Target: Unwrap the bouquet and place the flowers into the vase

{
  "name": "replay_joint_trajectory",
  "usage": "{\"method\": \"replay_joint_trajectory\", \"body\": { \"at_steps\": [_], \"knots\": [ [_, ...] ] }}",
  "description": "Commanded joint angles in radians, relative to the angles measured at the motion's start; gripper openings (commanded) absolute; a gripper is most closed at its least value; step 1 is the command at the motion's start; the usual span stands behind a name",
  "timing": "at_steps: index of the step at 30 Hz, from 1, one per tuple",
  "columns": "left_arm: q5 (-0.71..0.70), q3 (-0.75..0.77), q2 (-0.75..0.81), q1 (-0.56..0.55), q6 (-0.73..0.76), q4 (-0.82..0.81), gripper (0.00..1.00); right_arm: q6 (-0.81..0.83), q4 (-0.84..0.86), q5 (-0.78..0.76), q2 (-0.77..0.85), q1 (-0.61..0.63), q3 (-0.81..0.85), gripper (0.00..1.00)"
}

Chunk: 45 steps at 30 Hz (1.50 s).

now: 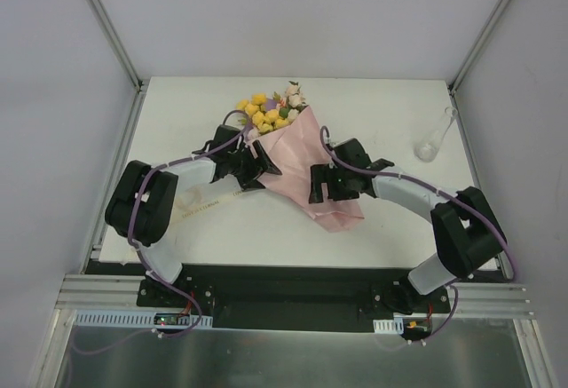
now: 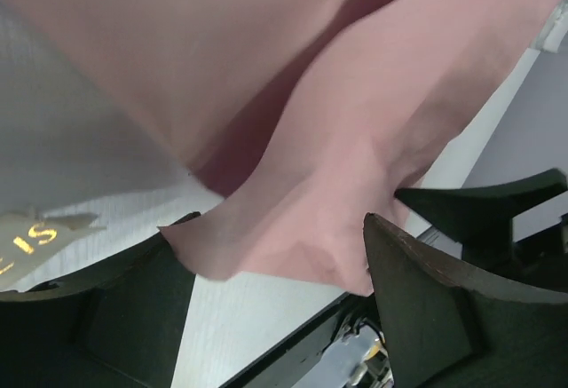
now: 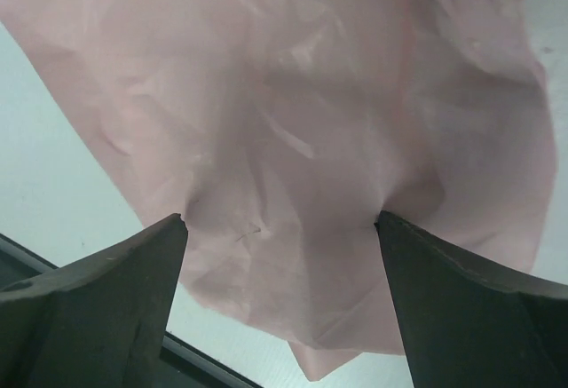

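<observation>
Inward, both arms flank the bouquet (image 1: 297,162).

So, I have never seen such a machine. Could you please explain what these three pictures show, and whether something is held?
Two robot arms are bolted at the near edge of a white table. One picture looks down from above; the other two come from cameras on each wrist. On the table lies the bouquet, flowers in pink paper, with the glass vase standing at the right. The left pincer and the right pincer are both open, their fingers on either side of the paper. Neither grips it.
</observation>
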<state>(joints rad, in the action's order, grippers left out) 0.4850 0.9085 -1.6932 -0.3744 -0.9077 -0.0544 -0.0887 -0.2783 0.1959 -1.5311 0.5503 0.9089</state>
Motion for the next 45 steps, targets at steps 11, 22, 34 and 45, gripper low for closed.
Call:
{"method": "replay_joint_trajectory", "body": {
  "at_steps": [11, 22, 34, 45],
  "knots": [
    [0.043, 0.241, -0.051, 0.158, -0.045, -0.012, 0.71, 0.137, -0.074, -0.123, 0.002, 0.15, 0.166, 0.93],
    [0.118, 0.096, 0.286, 0.227, 0.151, 0.138, 0.83, 0.34, -0.234, -0.62, -0.067, 0.499, 0.32, 0.97],
    [-0.043, 0.225, 0.458, 0.244, 0.388, 0.309, 0.99, 0.34, -0.279, -0.76, -0.296, 0.553, 0.439, 0.85],
    [-0.097, 0.164, 0.543, 0.247, 0.451, 0.312, 0.99, 0.199, -0.245, -0.735, -0.082, 0.327, 0.27, 0.56]
  ]
}}
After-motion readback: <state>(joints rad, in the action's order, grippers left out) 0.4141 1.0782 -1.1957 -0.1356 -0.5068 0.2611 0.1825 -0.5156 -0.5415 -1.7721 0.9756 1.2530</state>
